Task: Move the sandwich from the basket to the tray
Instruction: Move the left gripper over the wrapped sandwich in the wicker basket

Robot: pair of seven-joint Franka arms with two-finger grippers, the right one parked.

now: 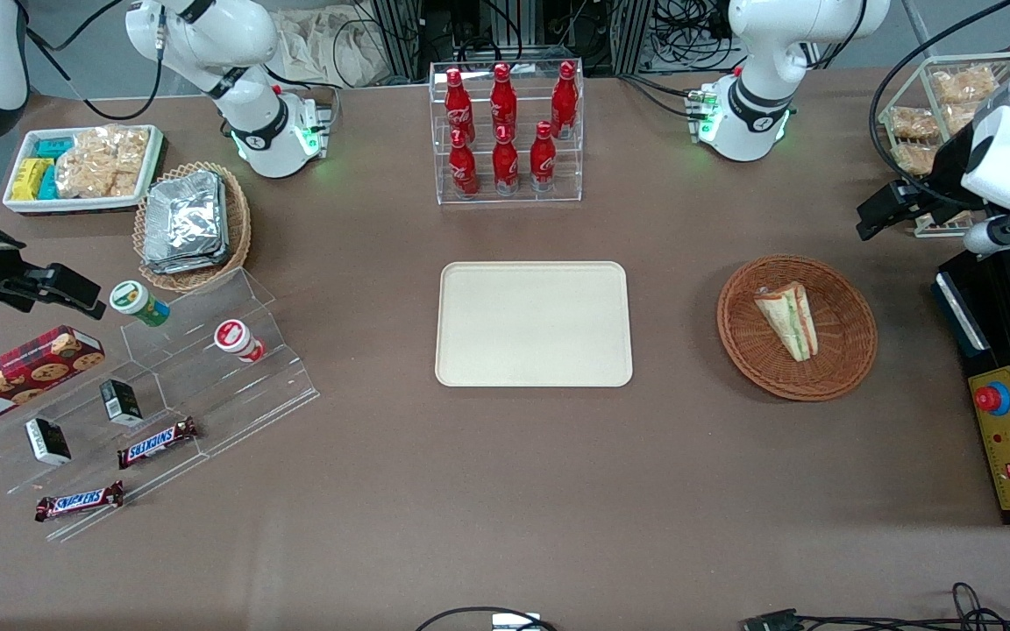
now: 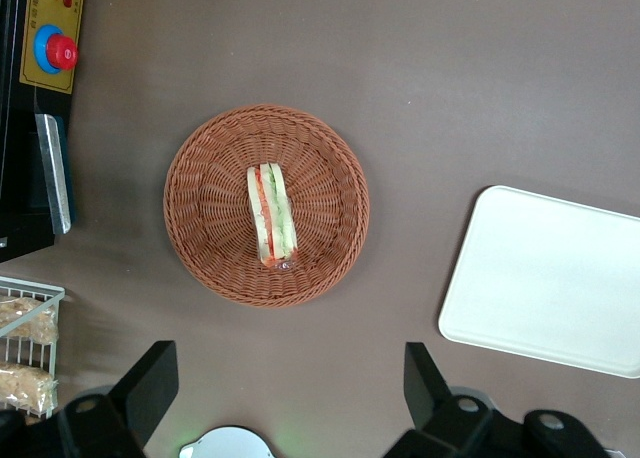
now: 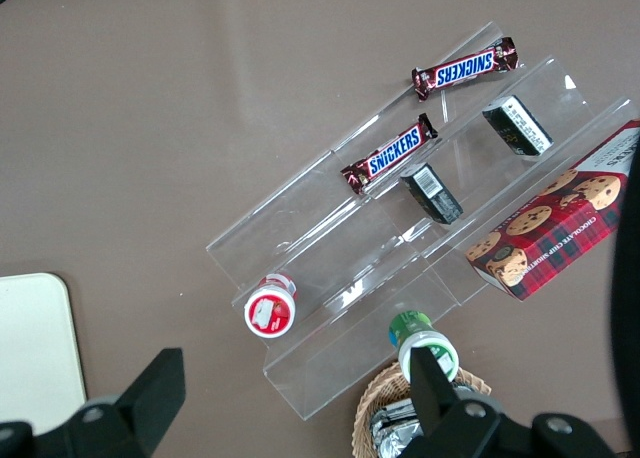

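Approach step, nothing grasped: gripper (image 2: 285, 398) hangs high with fingers spread wide and empty, sandwich (image 1: 788, 319) lying in the round basket (image 1: 847, 364) at right of the front frame, tray (image 1: 533, 324) bare at centre; next, descend and straddle the wedge.

Tray (image 2: 545, 278) corner cut off; gripper (image 2: 290, 398) jaws partly out of frame.

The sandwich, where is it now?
The sandwich lies in the round basket, beside the tray, toward the working arm's end. The open pincer hovers above, apart.
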